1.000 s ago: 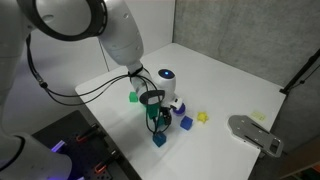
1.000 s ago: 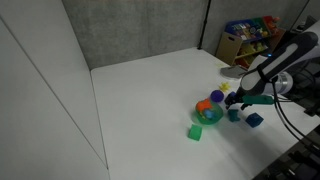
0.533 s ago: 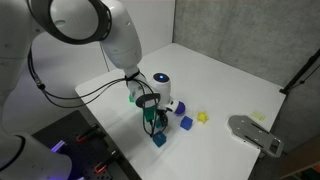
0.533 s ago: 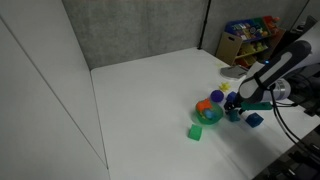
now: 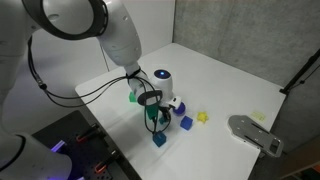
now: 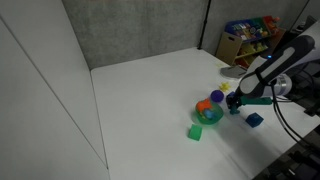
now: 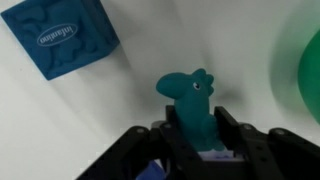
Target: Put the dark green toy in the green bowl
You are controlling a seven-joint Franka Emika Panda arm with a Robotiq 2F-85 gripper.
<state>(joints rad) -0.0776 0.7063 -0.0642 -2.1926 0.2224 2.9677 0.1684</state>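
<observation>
The gripper (image 7: 192, 128) is holding the toy (image 7: 190, 100) by its lower part. The jaws are standing narrow, one finger pressing on each side, and the toy's head end is sticking out past the fingertips. In the wrist view the bowl (image 7: 312, 60) is showing only as a blurred green arc at the right edge, apart from the toy. A blue cube (image 7: 65, 38) is lying on the white table (image 7: 140, 90) toward the upper left, also clear of the toy. Whether the toy is resting on the table or hanging just above it is hard to tell from so close. In an exterior view the gripper (image 6: 240, 106) is pointing down just beside the bowl (image 6: 210, 115), on the side away from a light-green cube (image 6: 196, 132). In an exterior view the gripper (image 5: 155, 122) is hanging low over the table (image 5: 230, 75), well in from its front edge.
</observation>
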